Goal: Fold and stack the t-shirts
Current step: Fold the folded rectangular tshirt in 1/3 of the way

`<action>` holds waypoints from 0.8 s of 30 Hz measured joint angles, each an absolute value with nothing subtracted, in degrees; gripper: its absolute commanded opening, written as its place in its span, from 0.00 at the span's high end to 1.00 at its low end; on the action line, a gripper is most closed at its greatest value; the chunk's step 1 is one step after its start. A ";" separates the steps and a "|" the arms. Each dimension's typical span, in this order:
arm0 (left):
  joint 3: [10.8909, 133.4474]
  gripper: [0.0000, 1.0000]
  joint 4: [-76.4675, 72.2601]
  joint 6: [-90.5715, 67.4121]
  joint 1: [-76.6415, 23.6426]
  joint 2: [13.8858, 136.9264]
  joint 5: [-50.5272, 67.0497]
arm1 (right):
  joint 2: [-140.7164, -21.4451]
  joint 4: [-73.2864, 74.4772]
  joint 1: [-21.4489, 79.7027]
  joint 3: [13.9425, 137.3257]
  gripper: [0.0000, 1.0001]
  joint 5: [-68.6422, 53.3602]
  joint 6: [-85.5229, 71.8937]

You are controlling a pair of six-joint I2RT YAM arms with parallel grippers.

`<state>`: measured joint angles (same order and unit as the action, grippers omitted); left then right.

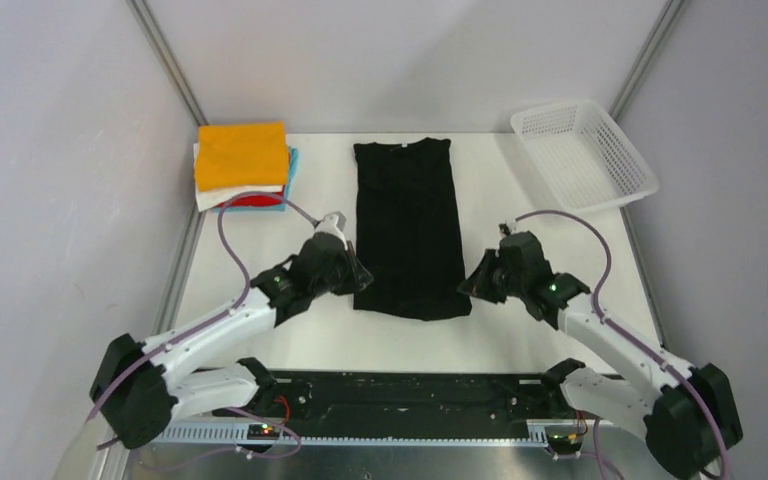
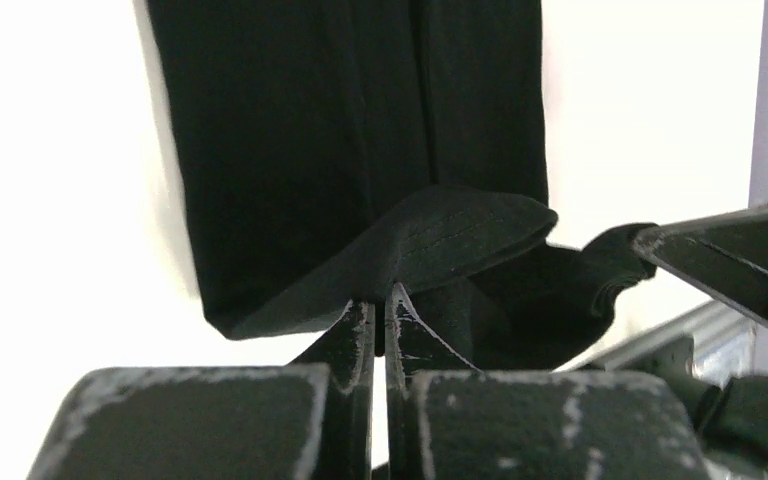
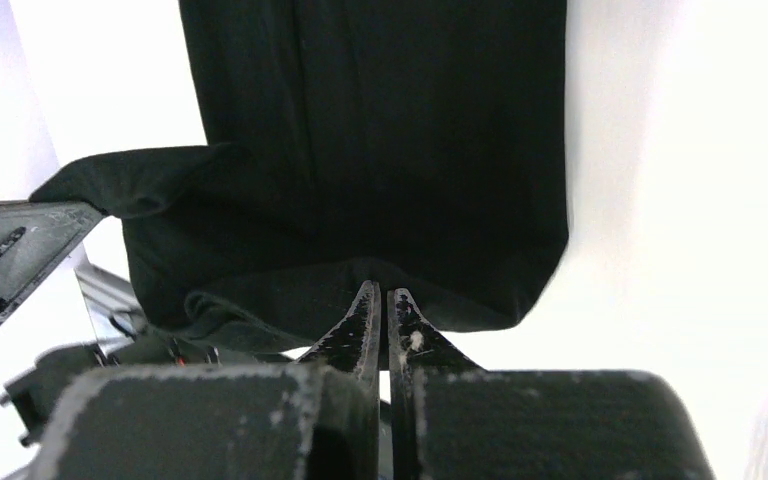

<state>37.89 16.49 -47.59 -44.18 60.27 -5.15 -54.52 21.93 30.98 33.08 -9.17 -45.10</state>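
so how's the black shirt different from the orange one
The black t-shirt is a long strip mid-table; the orange t-shirt is a compact rectangle atop the pile. The left pincer and right pincer grip the black one's near hem; the orange one is untouched. Both are plain-coloured.

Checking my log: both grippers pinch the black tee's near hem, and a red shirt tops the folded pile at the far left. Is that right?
Not quite. An orange shirt is on top; the red shirt only peeks out lower down, per the top external view. The left gripper and right gripper do pinch the black tee at its near hem.
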 measured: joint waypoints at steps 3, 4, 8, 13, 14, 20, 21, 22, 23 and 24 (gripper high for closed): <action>42.06 1.00 15.20 -44.40 -39.11 65.82 -4.01 | -61.63 19.00 27.70 38.02 1.00 -9.54 -43.64; 43.46 1.00 14.94 -43.38 -37.60 67.68 -3.70 | -63.83 18.09 26.92 39.62 1.00 -9.56 -43.18; 49.19 1.00 14.11 -40.10 -32.32 74.50 -1.67 | -72.01 14.55 23.66 46.33 1.00 -10.39 -41.47; 56.55 1.00 13.37 -36.86 -27.27 83.31 2.39 | -79.77 11.46 20.18 52.53 1.00 -11.09 -39.83; 58.30 1.00 13.10 -36.27 -26.55 85.49 3.40 | -81.14 10.90 19.57 53.41 1.00 -11.38 -39.57; 65.76 1.00 12.49 -33.93 -23.70 95.50 7.27 | -89.78 8.16 16.36 58.04 1.00 -13.67 -38.11; 66.35 1.00 12.49 -33.80 -23.40 96.31 7.51 | -91.39 7.90 16.01 58.92 1.00 -14.22 -37.85; 67.00 1.00 12.51 -33.47 -23.00 97.19 7.73 | -92.95 7.68 15.84 59.90 1.00 -14.70 -37.65; 67.61 1.00 12.51 -33.30 -22.63 97.95 7.77 | -94.11 7.46 15.51 60.58 1.00 -15.03 -37.47; 68.14 1.00 12.51 -32.99 -22.24 98.65 7.77 | -95.37 7.31 15.33 61.41 1.00 -15.44 -37.41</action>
